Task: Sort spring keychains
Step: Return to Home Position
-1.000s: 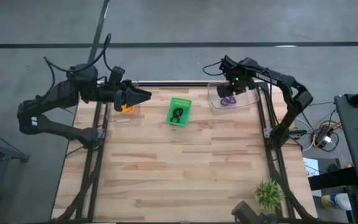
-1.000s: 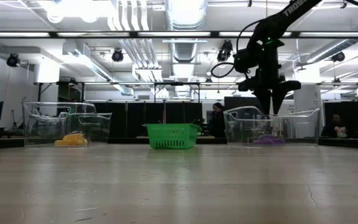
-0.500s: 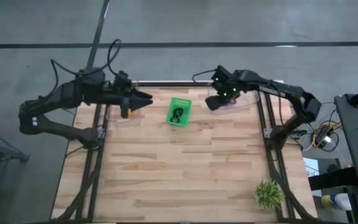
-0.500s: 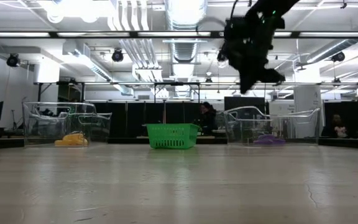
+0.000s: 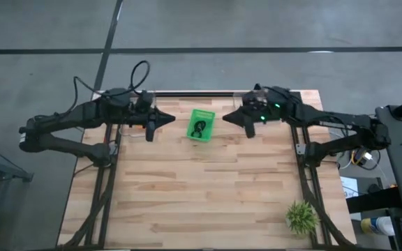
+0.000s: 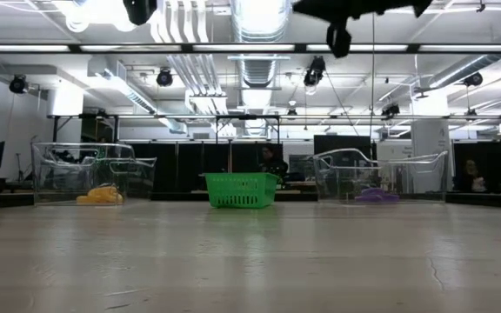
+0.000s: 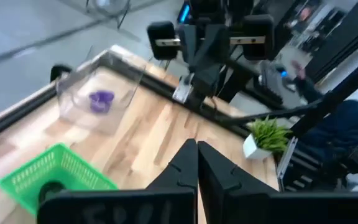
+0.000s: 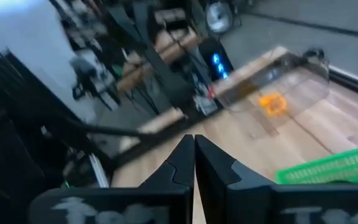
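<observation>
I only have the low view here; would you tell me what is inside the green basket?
Observer: From above, the green basket holds black keychains.
Operator: Where are the two arms?
Observer: The left arm and right arm hang either side of the basket, tips pointing at it.
Operator: Are the jaws holding anything?
Observer: No, both wrist views show the jaws shut and empty.
</observation>
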Robot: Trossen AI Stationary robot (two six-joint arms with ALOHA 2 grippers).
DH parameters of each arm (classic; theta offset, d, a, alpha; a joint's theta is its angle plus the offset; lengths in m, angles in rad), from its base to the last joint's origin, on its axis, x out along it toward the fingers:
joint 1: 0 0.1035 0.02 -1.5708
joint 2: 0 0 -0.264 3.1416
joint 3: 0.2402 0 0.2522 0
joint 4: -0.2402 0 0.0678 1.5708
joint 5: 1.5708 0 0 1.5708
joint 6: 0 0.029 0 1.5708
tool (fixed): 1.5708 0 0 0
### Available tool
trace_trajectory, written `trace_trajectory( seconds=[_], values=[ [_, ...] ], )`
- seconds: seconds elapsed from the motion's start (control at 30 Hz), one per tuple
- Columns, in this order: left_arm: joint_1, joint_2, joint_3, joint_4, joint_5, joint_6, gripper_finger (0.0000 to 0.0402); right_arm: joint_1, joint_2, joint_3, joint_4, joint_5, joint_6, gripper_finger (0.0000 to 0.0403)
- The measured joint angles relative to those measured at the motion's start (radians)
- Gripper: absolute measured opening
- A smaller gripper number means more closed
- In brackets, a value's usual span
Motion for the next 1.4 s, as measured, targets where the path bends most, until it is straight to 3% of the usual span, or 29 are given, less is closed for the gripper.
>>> trace_trajectory(
  seconds=[0.17, 0.37, 0.53, 0.6, 0.83, 1.17, 1.4],
  values=[
    [0.000, -0.132, -0.158, 0.195, 0.000, 0.011, 0.0001, 0.080, -0.107, -0.073, 0.056, 0.117, 0.057, 0.0008],
    [0.000, -0.304, -0.314, 0.261, -0.009, 0.010, 0.0002, 0.104, -0.193, -0.129, 0.047, 0.132, 0.026, 0.0008],
    [0.000, -0.407, -0.407, 0.220, -0.008, -0.009, 0.0002, 0.110, -0.263, -0.139, -0.204, 0.060, -0.052, 0.0008],
    [0.000, -0.444, -0.446, 0.245, -0.008, -0.029, 0.0002, 0.126, -0.282, -0.151, -0.225, 0.058, -0.072, 0.0008],
    [-0.002, -0.576, -0.571, 0.328, -0.001, 0.086, 0.0002, 0.189, -0.338, -0.255, 0.036, 0.062, -0.215, 0.0008],
    [-0.002, -0.699, -0.742, 0.436, -0.001, 0.177, 0.0003, 0.262, -0.355, -0.405, 0.060, 0.061, -0.306, 0.0009],
    [-0.002, -0.726, -0.858, 0.585, -0.002, 0.181, 0.0003, 0.297, -0.354, -0.588, 0.381, 0.062, -0.370, 0.0009]
  ],
)
